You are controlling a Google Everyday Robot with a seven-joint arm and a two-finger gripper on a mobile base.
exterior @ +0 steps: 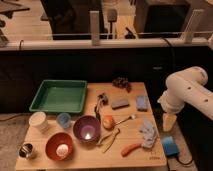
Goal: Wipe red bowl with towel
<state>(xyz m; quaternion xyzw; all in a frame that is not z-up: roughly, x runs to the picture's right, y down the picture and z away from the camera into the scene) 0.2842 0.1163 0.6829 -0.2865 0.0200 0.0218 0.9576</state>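
Note:
The red bowl (pixel 60 146) stands at the front left of the wooden table (pixel 150 160), with something pale inside it. The towel (pixel 148 132), a crumpled grey-blue cloth, lies near the table's right edge. My white arm (pixel 187 90) comes in from the right. The gripper (pixel 169 121) hangs pointing down just past the table's right edge, a little right of and above the towel. It is far from the red bowl and does not touch the towel.
A purple bowl (pixel 86 129) sits right of the red bowl. A green tray (pixel 59 96) is at the back left, with a white cup (pixel 38 121) and a small blue cup (pixel 63 119) nearby, and a metal cup (pixel 27 150) is at the front left corner. An orange fruit (pixel 108 121), a fork (pixel 125 119) and sponges (pixel 142 102) lie mid-table, and a red vegetable (pixel 131 149) lies at the front right.

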